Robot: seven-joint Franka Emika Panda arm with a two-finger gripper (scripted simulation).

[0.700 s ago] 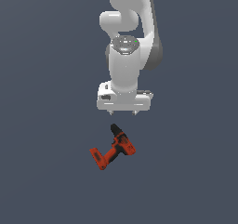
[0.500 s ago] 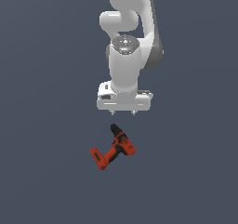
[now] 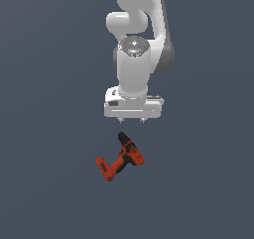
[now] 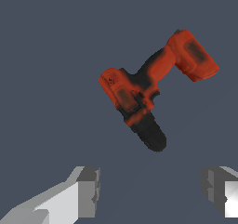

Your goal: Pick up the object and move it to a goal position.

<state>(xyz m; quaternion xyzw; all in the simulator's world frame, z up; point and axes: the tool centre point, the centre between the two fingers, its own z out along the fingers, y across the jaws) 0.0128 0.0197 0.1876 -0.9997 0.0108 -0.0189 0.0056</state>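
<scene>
Drill seen lying flat on plain grey surface, no edges or corners in view. Chuck pointed toward gripper, battery base turned away. Gripper held above, apart from drill. Fingers spread wide, nothing held between them.

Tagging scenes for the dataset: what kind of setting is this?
Likely a bare simulator scene, not a real room: flat, featureless grey ground, an untextured white gripper open above it, and a blocky low-detail drill lying on its side.

Arm vertical, gripper pointing down, jaws spread wide, empty.
</scene>
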